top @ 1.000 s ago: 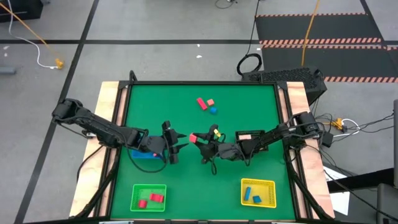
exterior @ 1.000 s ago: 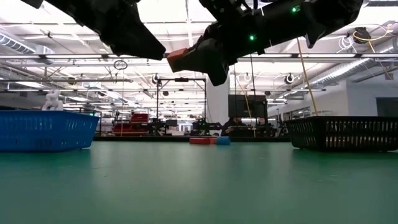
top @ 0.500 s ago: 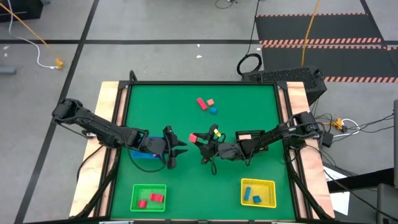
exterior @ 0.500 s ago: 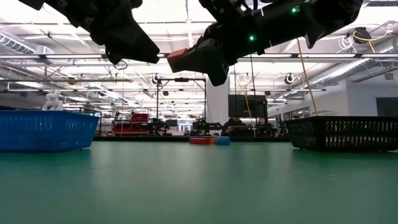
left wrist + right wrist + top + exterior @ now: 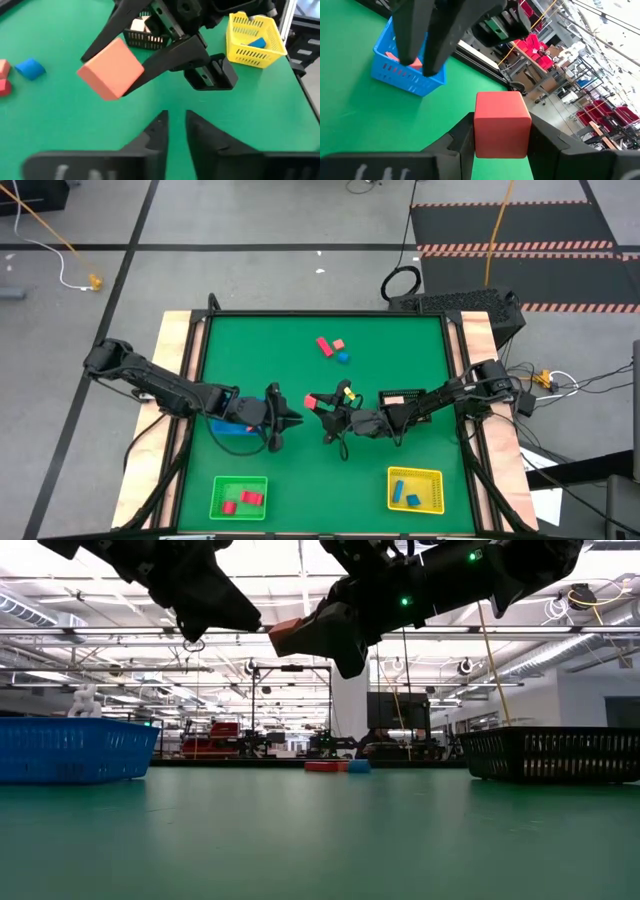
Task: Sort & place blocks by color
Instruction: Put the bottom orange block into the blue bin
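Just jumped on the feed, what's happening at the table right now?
The right claw holds a salmon cube in the air over the middle of the green table. The left claw faces it close by, fingers nearly shut and empty. Three blocks lie loose at the far side; the green tray, yellow tray and blue tray already hold pieces.

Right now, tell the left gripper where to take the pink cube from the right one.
Take the salmon-pink cube by the two bare faces the right gripper leaves free. Bring the left gripper straight in from its side: the cube juts toward it.
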{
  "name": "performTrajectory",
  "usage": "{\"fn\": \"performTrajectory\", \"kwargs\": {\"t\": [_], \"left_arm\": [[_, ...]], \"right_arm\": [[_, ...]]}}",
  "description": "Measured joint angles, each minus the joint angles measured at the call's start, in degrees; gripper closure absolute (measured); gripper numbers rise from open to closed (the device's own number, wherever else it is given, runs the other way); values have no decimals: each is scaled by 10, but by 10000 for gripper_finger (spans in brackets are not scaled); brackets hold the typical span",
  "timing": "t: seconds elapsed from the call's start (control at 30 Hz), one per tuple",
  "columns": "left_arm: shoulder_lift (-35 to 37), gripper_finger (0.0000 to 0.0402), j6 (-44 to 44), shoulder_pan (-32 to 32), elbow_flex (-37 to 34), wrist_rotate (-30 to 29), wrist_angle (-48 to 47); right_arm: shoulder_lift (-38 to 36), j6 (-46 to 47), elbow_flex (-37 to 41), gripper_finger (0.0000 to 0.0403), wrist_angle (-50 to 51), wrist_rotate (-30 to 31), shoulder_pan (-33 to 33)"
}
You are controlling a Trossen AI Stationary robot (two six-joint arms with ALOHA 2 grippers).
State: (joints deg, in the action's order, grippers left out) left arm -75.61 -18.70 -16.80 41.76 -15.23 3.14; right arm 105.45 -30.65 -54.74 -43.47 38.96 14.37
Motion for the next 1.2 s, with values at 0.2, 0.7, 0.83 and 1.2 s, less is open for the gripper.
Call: {"fn": "performTrajectory", "kwargs": {"t": [0.2, 0.7, 0.83, 1.2], "left_arm": [[0, 228, -35, 17, 0, -17, -32], [47, 142, -62, 36, -1, 47, 23], [75, 150, -73, 34, 0, 48, 50], [62, 144, -132, 34, -1, 144, 118]], "right_arm": [[0, -6, 0, 281, 0, 0, 1], [0, -152, 0, 281, -99, -1, 59], [0, -156, 0, 281, -125, -40, 74], [0, -199, 0, 281, -197, -88, 81]]}}
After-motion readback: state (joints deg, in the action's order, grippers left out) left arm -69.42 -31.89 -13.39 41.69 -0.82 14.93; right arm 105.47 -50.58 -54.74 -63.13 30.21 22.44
